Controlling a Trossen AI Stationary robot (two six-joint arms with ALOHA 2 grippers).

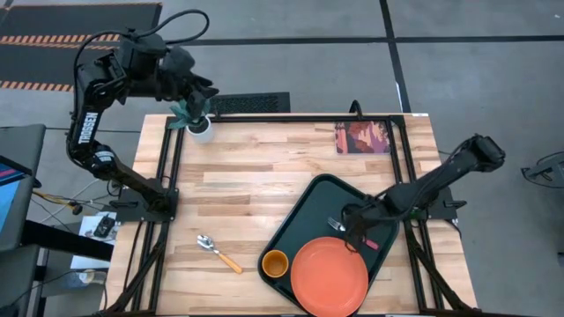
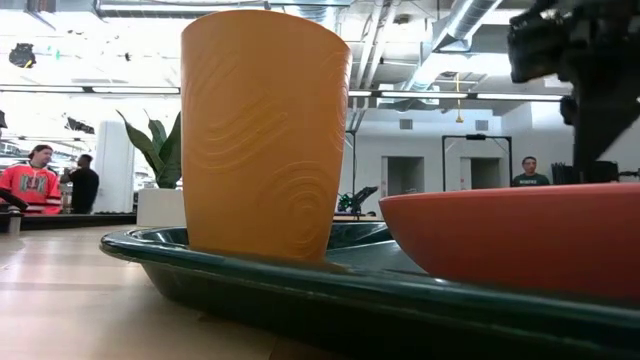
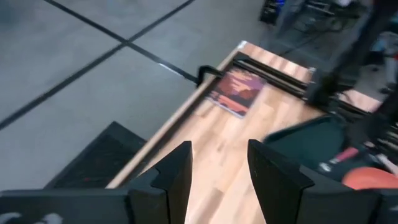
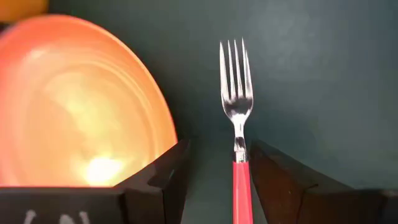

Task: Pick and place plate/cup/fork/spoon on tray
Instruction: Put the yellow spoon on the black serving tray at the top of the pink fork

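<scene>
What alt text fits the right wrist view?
A fork with a pink-red handle lies on the dark green tray, between the right gripper's open fingers. The orange plate sits beside it.

A small white pot with a green plant (image 1: 199,126) stands at the far left corner of the wooden table (image 1: 264,189). A reddish-brown picture card (image 1: 362,137) lies flat near the far right corner. In the low view, people (image 2: 36,175) stand in the room beyond.

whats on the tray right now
The tray holds the cup, the plate and the fork. The right gripper covers the fork's middle.
</scene>
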